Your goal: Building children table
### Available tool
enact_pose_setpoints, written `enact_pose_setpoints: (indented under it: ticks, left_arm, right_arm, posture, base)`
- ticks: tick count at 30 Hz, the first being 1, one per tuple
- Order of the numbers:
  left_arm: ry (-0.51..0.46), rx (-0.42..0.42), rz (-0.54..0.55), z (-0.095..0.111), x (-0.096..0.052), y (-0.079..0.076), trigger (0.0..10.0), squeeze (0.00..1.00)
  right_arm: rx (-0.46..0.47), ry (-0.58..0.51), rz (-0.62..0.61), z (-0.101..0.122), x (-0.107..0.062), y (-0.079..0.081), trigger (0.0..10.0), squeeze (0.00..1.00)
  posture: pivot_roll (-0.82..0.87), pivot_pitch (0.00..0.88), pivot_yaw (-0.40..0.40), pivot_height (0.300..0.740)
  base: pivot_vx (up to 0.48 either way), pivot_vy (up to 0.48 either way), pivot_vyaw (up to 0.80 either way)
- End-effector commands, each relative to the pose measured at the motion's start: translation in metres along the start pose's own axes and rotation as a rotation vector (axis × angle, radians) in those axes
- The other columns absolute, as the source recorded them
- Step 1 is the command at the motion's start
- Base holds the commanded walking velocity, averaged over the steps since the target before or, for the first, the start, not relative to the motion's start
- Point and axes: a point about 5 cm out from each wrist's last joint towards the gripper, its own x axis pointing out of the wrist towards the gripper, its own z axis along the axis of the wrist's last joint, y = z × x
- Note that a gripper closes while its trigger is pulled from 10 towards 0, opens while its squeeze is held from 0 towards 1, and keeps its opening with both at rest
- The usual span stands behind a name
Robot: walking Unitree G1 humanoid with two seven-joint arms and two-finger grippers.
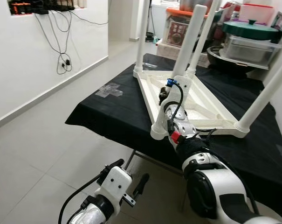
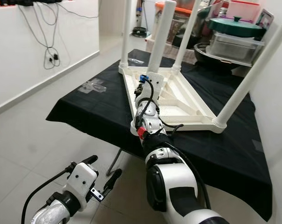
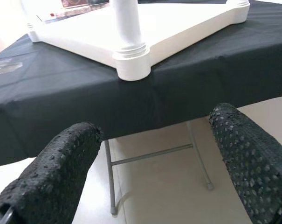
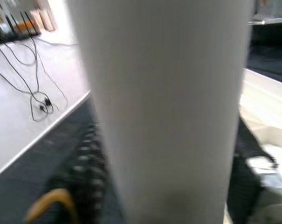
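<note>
**Four legs in view, near leg in hand**

Four white legs stand up from the upturned children's table, which lies top-down on the black-clothed work table, near its front edge.

Item 1, near leg: my right gripper sits partway up it, well above the near corner socket. In the right wrist view the leg runs close between the fingers; I judge them closed around it, though contact is blurred.

Item 2, left gripper: low, in front of the work table over the floor, fingers spread apart and empty, facing the near corner socket.

Step, as I judge it: seating or tightening the near leg. Next move calls for a firm downward press or twist, keeping the leg upright so the upturned children's table does not slide toward the edge.
</note>
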Motion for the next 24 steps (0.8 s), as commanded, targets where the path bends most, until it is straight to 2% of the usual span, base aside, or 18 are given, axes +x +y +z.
enact_pose_setpoints:
  ticks: [1, 2, 3, 4, 5, 6, 7, 8, 9, 10, 11, 12, 13, 16, 17, 19, 24]
  left_arm:
    - [0.02, 0.001, -0.003, -0.004, -0.001, -0.001, 10.0, 0.0]
    - [0.02, 0.001, -0.003, -0.004, -0.001, -0.001, 10.0, 0.0]
    - [0.021, 0.001, -0.001, -0.004, -0.001, -0.001, 10.0, 0.0]
    - [0.021, 0.001, -0.001, -0.004, -0.001, -0.001, 10.0, 0.0]
    - [0.021, 0.001, 0.0, -0.004, -0.001, -0.001, 10.0, 0.0]
    - [0.021, 0.0, 0.0, -0.004, -0.001, -0.001, 10.0, 0.0]
    - [0.021, 0.0, 0.0, -0.004, -0.001, -0.001, 10.0, 0.0]
    - [0.021, -0.001, -0.001, -0.004, -0.001, -0.001, 10.0, 0.0]
    - [0.021, -0.001, -0.003, -0.005, -0.001, -0.001, 10.0, 0.0]
    - [0.021, -0.001, -0.003, -0.005, -0.001, -0.001, 10.0, 0.0]
    - [0.021, -0.001, -0.004, -0.004, -0.001, -0.001, 10.0, 0.0]
    - [0.021, -0.001, -0.004, -0.004, -0.001, -0.001, 10.0, 0.0]
    - [0.021, -0.002, -0.005, -0.004, -0.001, -0.001, 10.0, 0.0]
    - [0.024, 0.001, -0.004, -0.005, -0.002, -0.001, 10.0, 0.0]
    - [0.024, 0.001, -0.004, -0.005, -0.002, -0.001, 10.0, 0.0]
    - [0.024, 0.002, -0.004, -0.005, -0.002, -0.001, 10.0, 0.0]
    - [0.027, 0.001, -0.004, -0.006, -0.003, -0.002, 10.0, 0.0]
  right_arm:
    - [-0.009, -0.008, -0.019, -0.004, 0.0, -0.01, 10.0, 1.0]
    - [-0.009, -0.008, -0.019, -0.004, 0.0, -0.01, 10.0, 1.0]
    - [-0.01, -0.014, 0.101, 0.0, 0.003, -0.016, 10.0, 0.0]
    - [-0.01, -0.014, 0.101, 0.0, 0.003, -0.016, 10.0, 0.0]
    - [0.0, -0.004, 0.165, 0.0, 0.004, -0.016, 10.0, 0.0]
    - [0.018, 0.04, 0.339, -0.002, 0.003, -0.015, 10.0, 0.0]
    - [0.018, 0.04, 0.339, -0.002, 0.003, -0.015, 10.0, 0.0]
    - [0.036, 0.071, 0.454, -0.004, 0.001, -0.013, 10.0, 0.0]
    - [0.051, 0.116, 0.728, -0.003, -0.006, -0.011, 10.0, 0.0]
    - [0.051, 0.116, 0.728, -0.003, -0.006, -0.011, 10.0, 0.0]
    - [0.046, 0.12, 0.816, -0.002, -0.009, -0.01, 10.0, 0.0]
    - [0.046, 0.12, 0.816, -0.002, -0.009, -0.01, 10.0, 0.0]
    - [0.048, 0.131, 0.875, -0.001, -0.011, -0.009, 10.0, 0.0]
    - [-0.051, 0.174, 1.092, -0.005, -0.02, 0.001, 10.0, 0.0]
    - [-0.051, 0.174, 1.092, -0.005, -0.02, 0.001, 10.0, 0.0]
    - [-0.081, 0.196, 1.213, -0.007, -0.026, 0.008, 10.0, 0.0]
    - [-0.124, 0.219, 1.242, -0.011, -0.028, 0.017, 10.0, 0.0]
  posture:
    - [0.08, 0.021, -0.127, 0.74]
    - [0.08, 0.021, -0.127, 0.74]
    - [0.08, 0.021, -0.125, 0.74]
    - [0.08, 0.021, -0.125, 0.74]
    - [0.08, 0.021, -0.125, 0.74]
    - [0.07, 0.022, -0.122, 0.74]
    - [0.07, 0.022, -0.122, 0.74]
    - [0.07, 0.022, -0.122, 0.74]
    - [0.08, 0.018, -0.124, 0.74]
    - [0.08, 0.018, -0.124, 0.74]
    - [0.08, 0.017, -0.124, 0.74]
    - [0.08, 0.017, -0.124, 0.74]
    - [0.08, 0.019, -0.123, 0.74]
    - [0.09, 0.015, -0.123, 0.74]
    - [0.09, 0.015, -0.123, 0.74]
    - [0.09, 0.01, -0.127, 0.74]
    - [0.1, 0.005, -0.133, 0.74]
  base:
    - [0.0, 0.0, 0.0]
    - [0.0, 0.0, 0.0]
    - [0.0, 0.0, 0.0]
    - [0.0, 0.0, 0.0]
    - [0.0, 0.0, 0.0]
    - [0.0, 0.0, 0.0]
    - [0.0, 0.0, 0.0]
    - [0.0, 0.0, 0.0]
    - [0.0, 0.0, 0.0]
    - [0.0, 0.0, 0.0]
    - [0.0, 0.0, 0.0]
    - [0.0, 0.0, 0.0]
    - [0.0, 0.0, 0.0]
    - [0.0, 0.0, 0.0]
    - [0.0, 0.0, 0.0]
    - [0.0, 0.0, 0.0]
    - [0.0, 0.0, 0.0]
